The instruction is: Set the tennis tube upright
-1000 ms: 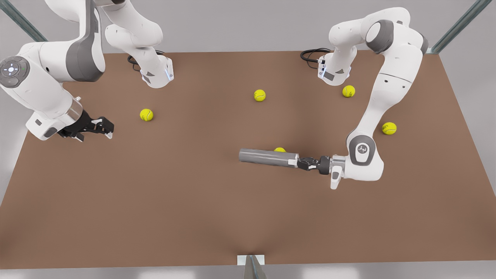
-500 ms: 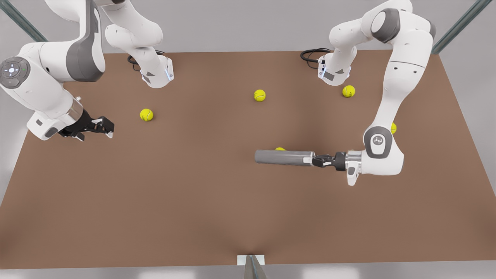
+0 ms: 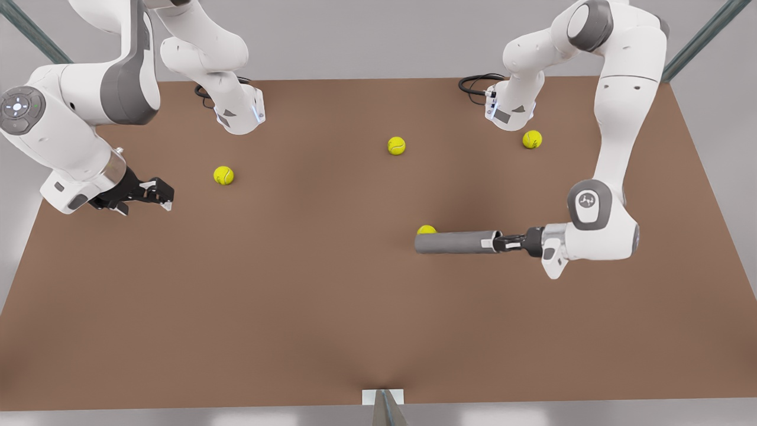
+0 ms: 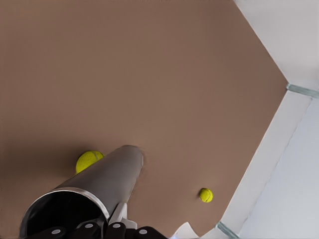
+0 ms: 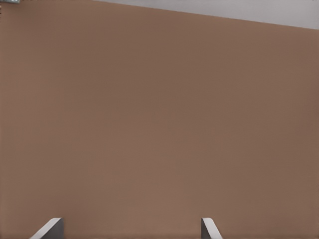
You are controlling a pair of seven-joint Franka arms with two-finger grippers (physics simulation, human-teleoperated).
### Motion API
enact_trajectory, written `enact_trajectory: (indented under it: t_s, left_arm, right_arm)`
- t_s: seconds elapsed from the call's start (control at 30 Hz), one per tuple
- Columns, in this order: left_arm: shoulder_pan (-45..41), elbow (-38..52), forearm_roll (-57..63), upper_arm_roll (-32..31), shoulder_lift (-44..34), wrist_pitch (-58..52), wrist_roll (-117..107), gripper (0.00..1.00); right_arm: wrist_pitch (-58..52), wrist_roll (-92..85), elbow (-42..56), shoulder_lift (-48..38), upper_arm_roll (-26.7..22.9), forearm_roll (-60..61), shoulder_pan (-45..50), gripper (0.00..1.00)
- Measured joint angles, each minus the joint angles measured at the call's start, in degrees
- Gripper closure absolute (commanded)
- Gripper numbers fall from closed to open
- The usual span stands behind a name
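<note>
Midway through the job, by the look of it: tennis tube [image 3: 455, 242] lying flat, not yet upright, at roughly four o'clock from the middle of the brown table [image 3: 295, 331] in the front view, long axis running from nine to three o'clock. Clamped at its three o'clock end by the left gripper [image 3: 501, 242], fingers closed on the wall beside the open, silvery-rimmed mouth, as seen close up in the left wrist view [image 4: 107, 179]. Hard to tell whether resting on the table or held just clear of it. Tucked just beside the free end, at about one o'clock from it, a yellow-green tennis ball [image 3: 426, 229]. Well apart, near the table's nine o'clock edge, the right gripper [image 3: 159, 195] waiting, fingers [image 5: 50, 228] spread and holding nothing. Judged as the step in hand: carrying the gripped tube ahead of tipping it. Called for next, probably: a wrist rotation swinging the free end down, then setting that end squarely on bare table away from the ball before letting go.
</note>
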Motion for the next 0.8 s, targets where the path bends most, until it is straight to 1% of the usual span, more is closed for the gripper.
enact_trajectory:
  t_s: [0.6, 0.8]
  left_arm:
    - [0.5, 1.1, 22.1, 0.0, -2.6, 0.5, -2.6, 0.79]
    - [0.4, 1.2, 27.5, -0.2, -3.9, 0.5, -4.1, 0.79]
  right_arm:
    - [0.0, 0.0, -0.3, -0.3, 0.0, 0.0, 0.0, 0.0]
    - [-0.1, 0.1, -0.3, -0.4, 0.0, 0.0, 0.3, 0.0]
